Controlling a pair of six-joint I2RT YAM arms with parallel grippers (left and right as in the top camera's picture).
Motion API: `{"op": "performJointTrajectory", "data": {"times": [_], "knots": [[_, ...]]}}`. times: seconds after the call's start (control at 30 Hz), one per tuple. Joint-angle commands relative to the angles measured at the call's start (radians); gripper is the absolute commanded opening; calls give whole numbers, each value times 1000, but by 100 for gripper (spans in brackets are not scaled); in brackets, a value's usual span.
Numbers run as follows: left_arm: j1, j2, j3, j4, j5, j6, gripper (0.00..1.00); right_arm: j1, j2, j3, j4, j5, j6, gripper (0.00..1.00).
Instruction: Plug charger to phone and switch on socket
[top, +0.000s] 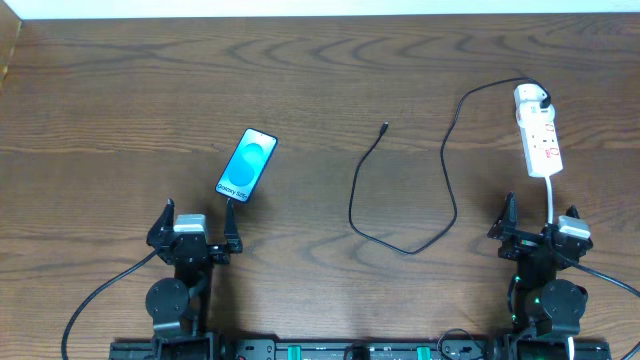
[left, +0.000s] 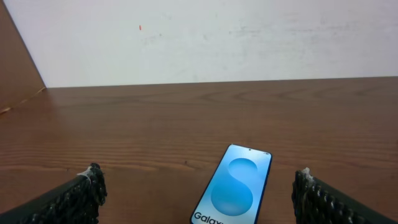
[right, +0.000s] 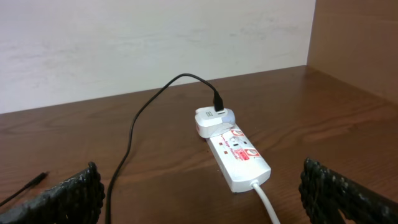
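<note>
The phone (top: 247, 164) lies flat and tilted on the table, screen lit blue; it also shows in the left wrist view (left: 235, 185). My left gripper (top: 197, 226) (left: 198, 196) is open and empty, just near of the phone. The socket (top: 538, 132) (right: 239, 157) is a white power strip at the right with the charger's white plug head (top: 530, 97) (right: 212, 119) in its far end. The black charger cable (top: 405, 170) (right: 134, 134) loops across the table; its plug tip (top: 385, 127) lies free at mid-table. My right gripper (top: 540, 218) (right: 202, 193) is open and empty, near of the socket.
The socket's white cord (top: 553, 197) (right: 266, 202) runs from the strip toward my right arm. A wooden side wall (right: 357, 43) stands at the right, another (left: 18, 68) at the left. A pale wall (left: 205, 37) stands behind the table's far edge.
</note>
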Motion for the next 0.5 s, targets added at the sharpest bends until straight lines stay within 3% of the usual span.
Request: {"op": "performJointTrajectory", "data": {"times": [0.0,0.47], "knots": [[-3,-7,-10,-46,6,6,96,5,-6,-2,-3,-3,-16,99],[-2,-7,-10,-47,-16,6,96,5,-6,-2,-3,-3,-16,99]]}}
